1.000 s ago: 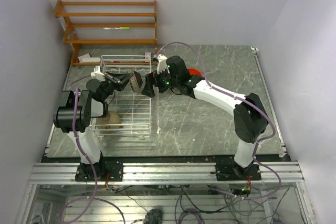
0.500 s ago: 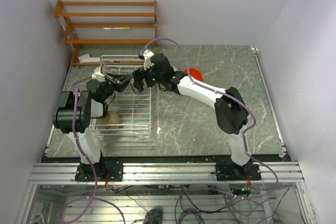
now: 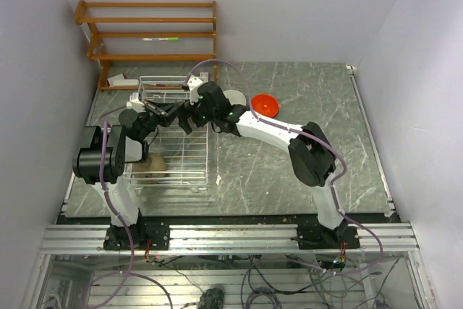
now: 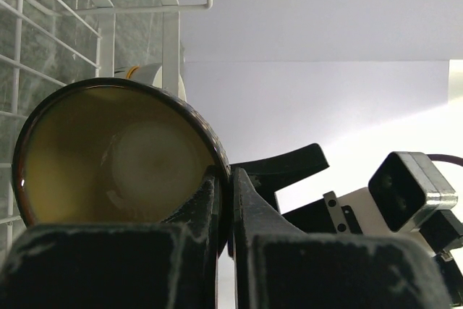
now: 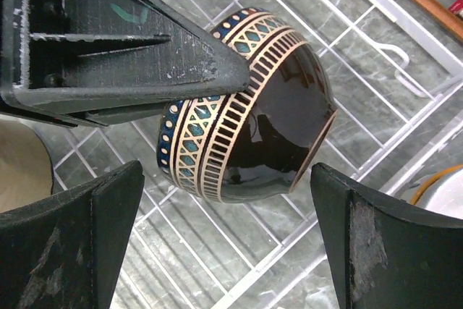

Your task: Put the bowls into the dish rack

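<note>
No writing, label, brand or number can be read in any view. The bowl [image 5: 246,128] carries only a patterned band of diamonds, dots and bars, with no letters. A small teal smear on the left gripper [image 5: 242,77] forms no legible character.

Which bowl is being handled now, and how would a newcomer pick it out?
Find the white wire dish rack on the left side of the table; the left hand hangs over it, pinching a bowl by the rim. It is glossy black with a cream-and-teal patterned band, unlike the cream bowl lying in the rack and the orange-red bowl on the table.
</note>
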`<state>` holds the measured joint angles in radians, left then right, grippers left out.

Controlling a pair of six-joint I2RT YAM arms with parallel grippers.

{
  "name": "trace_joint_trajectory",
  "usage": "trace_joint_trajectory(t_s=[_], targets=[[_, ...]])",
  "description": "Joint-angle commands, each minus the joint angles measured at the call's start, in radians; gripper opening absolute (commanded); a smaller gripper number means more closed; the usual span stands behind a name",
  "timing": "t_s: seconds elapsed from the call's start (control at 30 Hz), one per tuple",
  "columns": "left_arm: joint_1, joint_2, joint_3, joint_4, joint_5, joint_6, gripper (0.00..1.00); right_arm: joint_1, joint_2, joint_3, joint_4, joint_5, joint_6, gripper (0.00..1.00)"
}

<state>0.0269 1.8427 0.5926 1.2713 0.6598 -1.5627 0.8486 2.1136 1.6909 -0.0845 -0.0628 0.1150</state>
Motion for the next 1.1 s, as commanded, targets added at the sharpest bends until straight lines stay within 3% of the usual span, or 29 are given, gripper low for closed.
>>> trace_joint_trajectory(t_s=[0.0,0.33,0.5,0.67,0.73,0.83,1.07], targets=[[0.008,-0.001,-0.007,-0.096,0.041,0.043,0.07,0.008,0.045,0.021,0.032,0.050,0.010,1.00],[0.012,-0.022,-0.003,-0.135,0.038,0.068,0.07,0.023,0.016,-0.063,0.121,0.203,0.038,0.96],[0.012,-0.015,-0.013,-0.121,0.037,0.065,0.07,0.045,0.018,-0.080,0.167,0.265,-0.014,0.78],[0.014,0.005,-0.016,-0.087,0.045,0.049,0.08,0.088,0.002,-0.113,0.218,0.374,-0.081,0.74],[0.013,0.007,-0.015,-0.083,0.047,0.046,0.08,0.111,-0.012,-0.128,0.239,0.458,-0.118,0.63],[0.017,-0.008,-0.007,-0.108,0.050,0.056,0.09,0.145,-0.020,-0.137,0.262,0.570,-0.169,0.20],[0.036,-0.113,0.026,-0.299,0.054,0.162,0.16,0.159,0.005,-0.114,0.263,0.698,-0.239,0.10]])
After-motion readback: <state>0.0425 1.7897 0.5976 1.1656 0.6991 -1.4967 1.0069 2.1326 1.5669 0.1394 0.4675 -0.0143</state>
